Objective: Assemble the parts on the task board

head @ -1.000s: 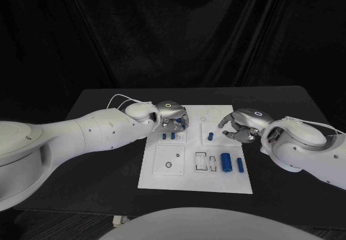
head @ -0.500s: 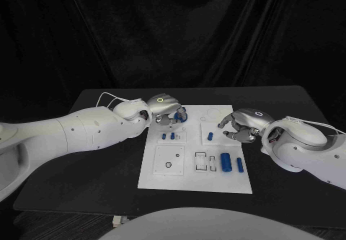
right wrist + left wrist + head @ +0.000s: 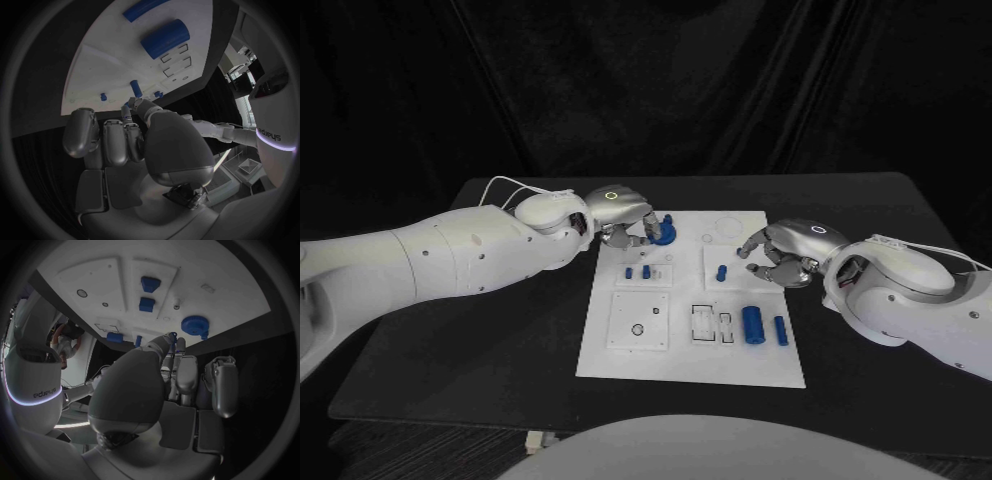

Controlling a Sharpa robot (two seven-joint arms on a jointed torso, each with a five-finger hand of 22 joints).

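The white task board (image 3: pixel 678 355) lies mid-table. A round blue part (image 3: pixel 664 235) sits near its far left corner, also seen as the round blue part (image 3: pixel 195 326) at the board's edge. My left hand (image 3: pixel 620 215) hovers just left of it, fingers stretched toward it; I cannot tell if they touch. Two short blue pegs (image 3: pixel 638 271) stand below it, the same pegs (image 3: pixel 149 294) in the left wrist view. My right hand (image 3: pixel 783 252) hangs over the board's right side with fingers bent down, holding nothing I can see, close to a blue peg (image 3: pixel 721 270).
Two blue cylinders (image 3: pixel 764 326) lie side by side on the board's right half, next to empty rectangular slots (image 3: pixel 714 323). A raised white plate with a small hole (image 3: pixel 639 322) sits at the board's left. Black table (image 3: pixel 473 330) surrounds the board.
My left hand has risen a little and drawn back to the left, uncovering the round blue part near the board's far corner. The right hand has stayed put.
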